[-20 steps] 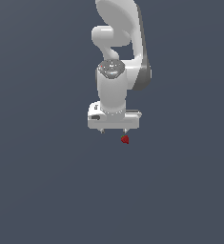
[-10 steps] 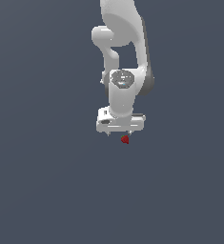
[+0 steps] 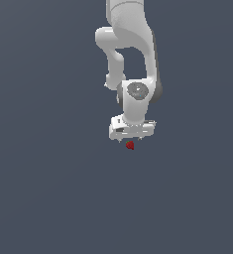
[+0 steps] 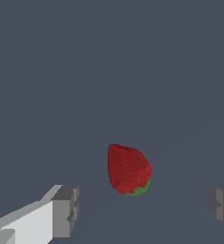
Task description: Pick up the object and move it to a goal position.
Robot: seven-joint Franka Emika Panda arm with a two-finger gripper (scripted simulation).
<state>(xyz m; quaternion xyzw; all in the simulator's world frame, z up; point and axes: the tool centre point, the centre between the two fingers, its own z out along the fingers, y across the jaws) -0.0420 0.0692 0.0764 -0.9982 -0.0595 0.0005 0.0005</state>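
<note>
The object [image 3: 130, 145] is a tiny dark red lump on the grey floor, just under the white gripper [image 3: 130, 140] in the exterior view. In the wrist view the object [image 4: 128, 169] looks like a red strawberry with a green patch at one end. It lies between the two grey fingertips [image 4: 65, 210], which stand wide apart on either side of it without touching. The gripper [image 4: 142, 209] is open and empty, hovering close over the object.
The white arm [image 3: 130, 59] rises from the gripper to the top of the exterior view. A plain dark grey floor [image 3: 48, 188] surrounds the object; no other thing shows.
The arm has bent forward and the gripper has come down and slightly to the exterior view's right, closing in over the object. The object has not moved.
</note>
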